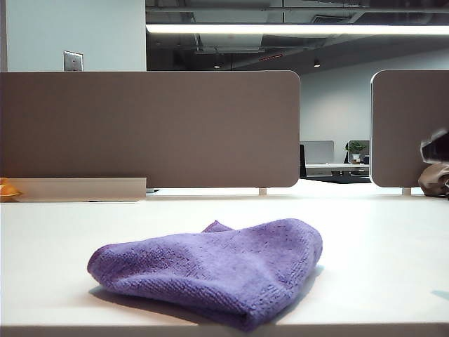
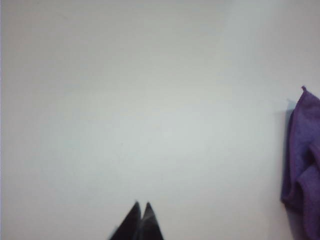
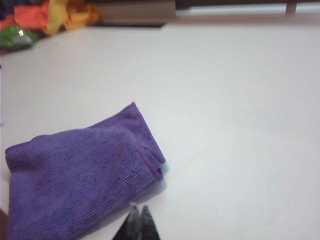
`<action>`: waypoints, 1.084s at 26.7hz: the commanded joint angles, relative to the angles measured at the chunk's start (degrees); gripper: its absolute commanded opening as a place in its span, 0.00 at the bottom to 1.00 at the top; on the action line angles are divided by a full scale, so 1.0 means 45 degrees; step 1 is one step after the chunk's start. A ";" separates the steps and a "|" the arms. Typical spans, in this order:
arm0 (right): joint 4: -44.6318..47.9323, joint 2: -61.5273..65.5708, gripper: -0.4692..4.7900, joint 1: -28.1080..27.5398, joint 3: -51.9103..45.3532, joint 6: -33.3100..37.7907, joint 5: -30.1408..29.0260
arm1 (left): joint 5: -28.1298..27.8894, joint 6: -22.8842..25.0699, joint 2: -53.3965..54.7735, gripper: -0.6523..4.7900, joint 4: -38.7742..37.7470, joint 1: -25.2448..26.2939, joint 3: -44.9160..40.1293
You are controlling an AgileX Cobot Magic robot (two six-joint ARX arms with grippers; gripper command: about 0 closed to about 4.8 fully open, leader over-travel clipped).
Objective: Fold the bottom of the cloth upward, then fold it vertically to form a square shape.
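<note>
Purple cloth (image 1: 210, 270) lies folded — left end effector (image 2: 142, 205) and right end effector (image 3: 139, 207) pinched closed, empty, above table (image 1: 379, 239).

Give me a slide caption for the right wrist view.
Folded purple cloth lies on the white table, the right tool shut just beside it.

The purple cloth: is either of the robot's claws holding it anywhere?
No. The cloth lies loose on the table; left gripper and right gripper are shut, empty, off it.

Cloth (image 1: 210, 270): plain purple-lavender, hem stitched in a darker purple. Table (image 1: 393, 239): off-white; partition panels (image 1: 147, 130) grey-brown. Left gripper (image 2: 141, 206) and right gripper (image 3: 138, 208): black; far-corner heap (image 3: 47, 17) orange, yellow, green.
</note>
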 commanded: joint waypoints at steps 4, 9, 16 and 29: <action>-0.0151 -0.0019 0.11 0.0000 -0.0010 0.0015 -0.0209 | -0.0316 -0.0850 0.0010 0.12 0.0107 0.0019 -0.0053; -0.0136 -0.0019 0.11 0.0000 -0.0010 0.0024 -0.0282 | -0.0219 -0.0845 0.0010 0.12 0.0092 0.0019 -0.0053; -0.0136 -0.0019 0.11 -0.0005 -0.0010 0.0024 -0.0272 | -0.0219 -0.0845 -0.0291 0.12 -0.0039 0.0015 -0.0058; 0.0097 -0.0019 0.11 -0.1637 -0.0083 0.0024 -0.0316 | -0.0214 -0.0816 -0.2244 0.12 -0.0015 0.0092 -0.0165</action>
